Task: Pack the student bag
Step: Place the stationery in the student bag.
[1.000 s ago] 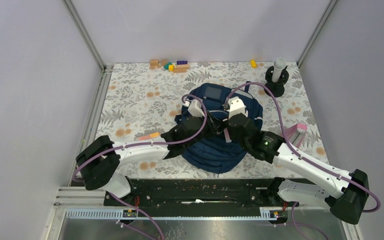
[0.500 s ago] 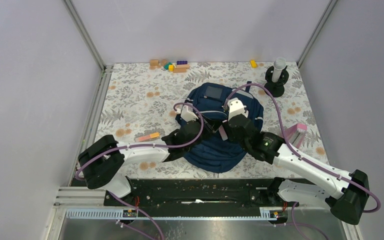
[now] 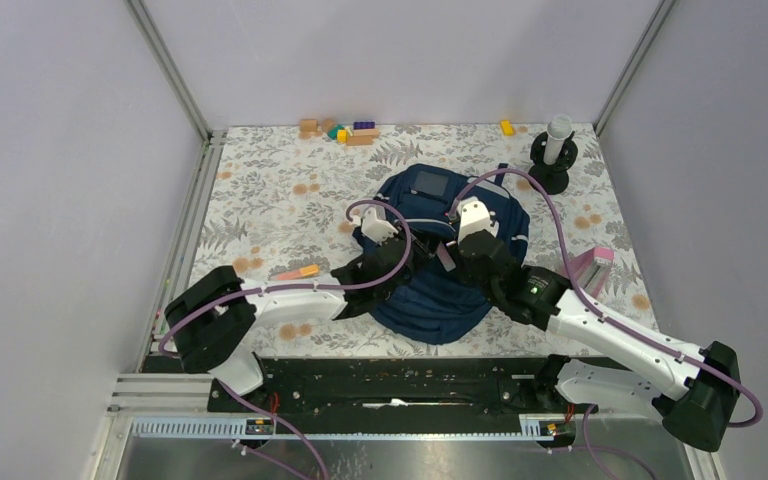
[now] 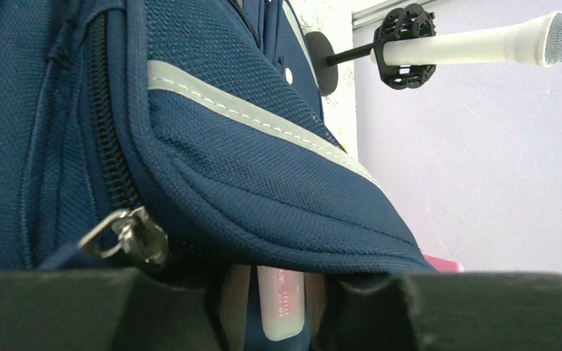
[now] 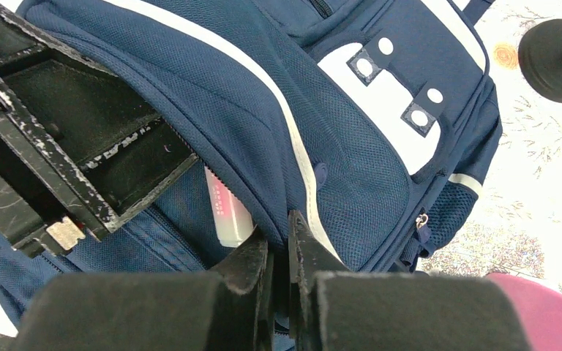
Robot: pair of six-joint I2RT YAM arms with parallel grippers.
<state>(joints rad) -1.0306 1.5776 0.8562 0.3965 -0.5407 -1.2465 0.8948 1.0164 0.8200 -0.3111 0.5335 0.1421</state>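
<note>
- Lying centre on the floral bench, the navy woven student bag has a microphone stand, coloured blocks and a pink case nearby.
- Left tool grips a slim pale-pink packet at the zippered opening.
- Right tool, pinched tight, holds the bag's grey-striped flap.

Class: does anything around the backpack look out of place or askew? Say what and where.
A pale pink translucent stick pokes out from under the flap of the navy-blue fabric backpack, held by the left gripper, not yet fully inside. Nothing looks spilled or damaged.
</note>
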